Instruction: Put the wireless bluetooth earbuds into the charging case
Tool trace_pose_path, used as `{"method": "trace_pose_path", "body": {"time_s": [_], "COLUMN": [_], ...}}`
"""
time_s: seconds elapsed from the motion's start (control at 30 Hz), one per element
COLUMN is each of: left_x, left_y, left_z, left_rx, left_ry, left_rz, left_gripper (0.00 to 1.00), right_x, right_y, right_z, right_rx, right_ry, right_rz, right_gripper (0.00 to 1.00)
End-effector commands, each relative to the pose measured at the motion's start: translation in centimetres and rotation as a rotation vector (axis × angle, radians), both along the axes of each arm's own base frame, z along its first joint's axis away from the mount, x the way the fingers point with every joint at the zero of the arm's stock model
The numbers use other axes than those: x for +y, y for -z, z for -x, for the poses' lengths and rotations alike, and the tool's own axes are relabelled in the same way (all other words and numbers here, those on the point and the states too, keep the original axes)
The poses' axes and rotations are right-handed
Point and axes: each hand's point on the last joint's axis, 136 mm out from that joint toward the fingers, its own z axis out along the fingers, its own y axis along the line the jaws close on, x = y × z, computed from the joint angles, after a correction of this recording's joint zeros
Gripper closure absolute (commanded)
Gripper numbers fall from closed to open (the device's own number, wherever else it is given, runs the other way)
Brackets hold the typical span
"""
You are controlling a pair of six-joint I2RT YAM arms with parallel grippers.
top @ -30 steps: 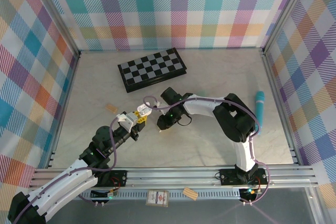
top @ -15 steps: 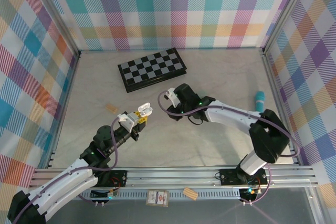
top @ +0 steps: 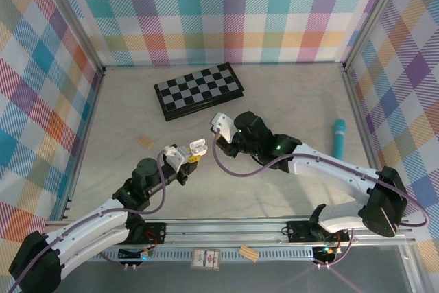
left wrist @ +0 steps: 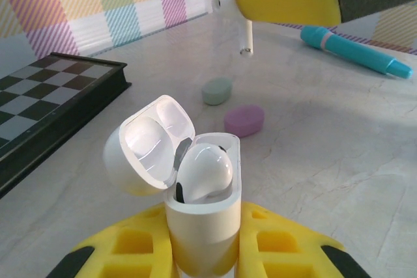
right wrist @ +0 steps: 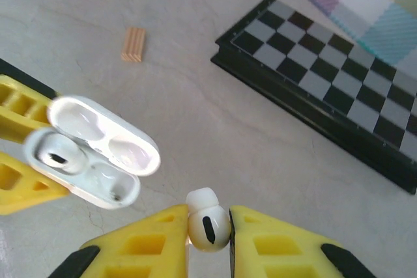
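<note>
Left gripper [left wrist: 202, 255] clamped on charging case [left wrist: 199, 216], lid open, centre of top view. One white earbud [left wrist: 203, 168] seated inside. Right gripper [right wrist: 208, 229] pinching second white earbud [right wrist: 207, 219], bottom centre of right wrist view, clear of case. Chessboard [top: 199, 90] upper centre on desk [top: 288, 101].

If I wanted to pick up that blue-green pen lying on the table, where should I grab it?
Probably around the middle of the teal pen, coming straight down from above. It lies flat on the table and is long and thin, so squeezing across its narrow barrel should keep it level. Grabbing it near one end would likely let the other end tip down.
</note>
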Motion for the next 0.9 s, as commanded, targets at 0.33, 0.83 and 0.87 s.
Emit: {"method": "trace_pose_path", "body": {"time_s": [0.33,0.83,0.87], "left_x": [-1.4,-0.8,-0.8], "left_y": [-3.7,-3.8,-3.8], "left_z": [0.6,0.9,1.0], "left_rx": [-0.055,-0.066,-0.066], "left_ry": [0.079,0.066,0.067], "left_rz": [0.088,0.087,0.088], "left_gripper": [0.89,0.89,0.88], "right_x": [2.8,3.3,3.5], "right_y": [-0.8,1.0,1.0], "right_z": [2.3,3.1,3.5], "right_rx": [-0.063,-0.032,-0.024], "right_ry": [-0.18,-0.231,-0.249], "right_rz": [0.031,0.088,0.085], "right_gripper": [0.79,0.77,0.77]}}
